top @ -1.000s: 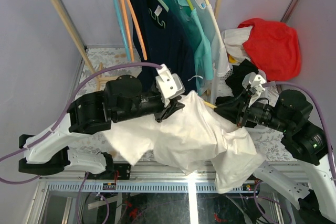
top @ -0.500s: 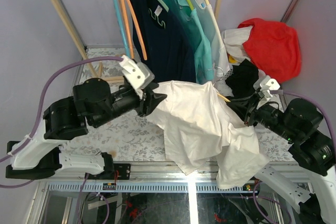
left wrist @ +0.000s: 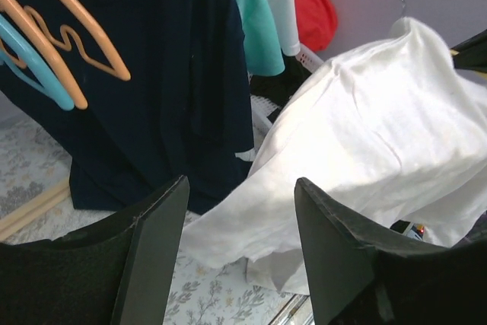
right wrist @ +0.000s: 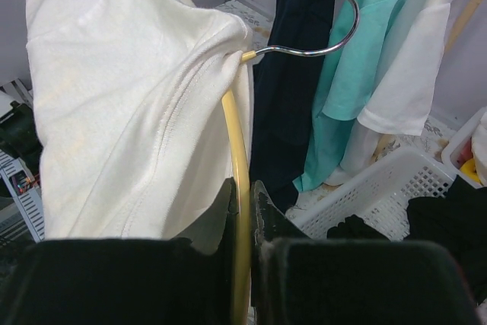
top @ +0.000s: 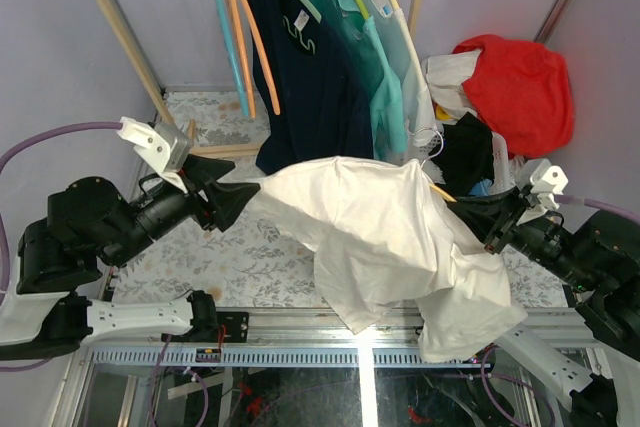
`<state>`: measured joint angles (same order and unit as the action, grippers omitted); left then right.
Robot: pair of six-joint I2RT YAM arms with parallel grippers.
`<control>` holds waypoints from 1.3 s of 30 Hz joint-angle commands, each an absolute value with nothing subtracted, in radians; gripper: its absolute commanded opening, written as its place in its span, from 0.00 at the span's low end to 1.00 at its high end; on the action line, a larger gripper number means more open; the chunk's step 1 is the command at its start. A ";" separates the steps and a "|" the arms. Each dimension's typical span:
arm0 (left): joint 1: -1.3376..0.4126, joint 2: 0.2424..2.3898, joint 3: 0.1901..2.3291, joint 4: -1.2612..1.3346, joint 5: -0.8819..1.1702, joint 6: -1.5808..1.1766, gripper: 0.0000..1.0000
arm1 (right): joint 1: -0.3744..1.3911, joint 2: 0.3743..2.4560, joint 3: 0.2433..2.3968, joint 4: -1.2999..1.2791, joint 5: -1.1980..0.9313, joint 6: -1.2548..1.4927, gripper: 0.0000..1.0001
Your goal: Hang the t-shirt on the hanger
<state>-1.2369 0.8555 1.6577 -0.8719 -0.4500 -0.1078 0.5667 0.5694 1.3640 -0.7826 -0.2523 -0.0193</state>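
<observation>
Two grippers, top view. Right gripper (top: 462, 215): jaws clamped on the hanger (right wrist: 237, 150). The t-shirt (top: 380, 232) drapes over that hanger and spreads toward 9 o'clock, with the metal hook (right wrist: 335, 28) emerging at its collar. Left gripper (top: 238, 202): jaws parted and empty, at 9 o'clock of the t-shirt, just beside its trailing edge.

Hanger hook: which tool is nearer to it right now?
Right. The right tool is shut on the hanger arm below the hook; the left tool stands open beyond the t-shirt, touching nothing.
</observation>
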 commanded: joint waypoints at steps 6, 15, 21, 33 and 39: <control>-1.239 0.767 1.579 -0.865 -0.469 -0.172 0.65 | 0.562 0.564 1.426 -0.710 -0.241 -0.014 0.00; -1.239 0.740 1.478 -0.831 -0.555 -0.165 0.76 | 0.563 0.555 1.440 -0.710 -0.251 -0.013 0.00; -1.238 0.741 1.447 -0.813 -0.534 -0.156 0.80 | 0.562 0.552 1.463 -0.710 -0.250 -0.016 0.00; -1.238 0.770 1.447 -0.730 -0.501 -0.126 0.27 | 0.562 0.544 1.473 -0.704 -0.248 -0.014 0.00; -1.239 0.773 1.519 -0.765 -0.549 -0.154 0.24 | 0.562 0.540 1.459 -0.709 -0.192 -0.031 0.00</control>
<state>-1.2369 0.7776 1.4509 -0.8085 -0.5034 -0.1410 0.5667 0.5541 1.4269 -0.8032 -0.2436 -0.0311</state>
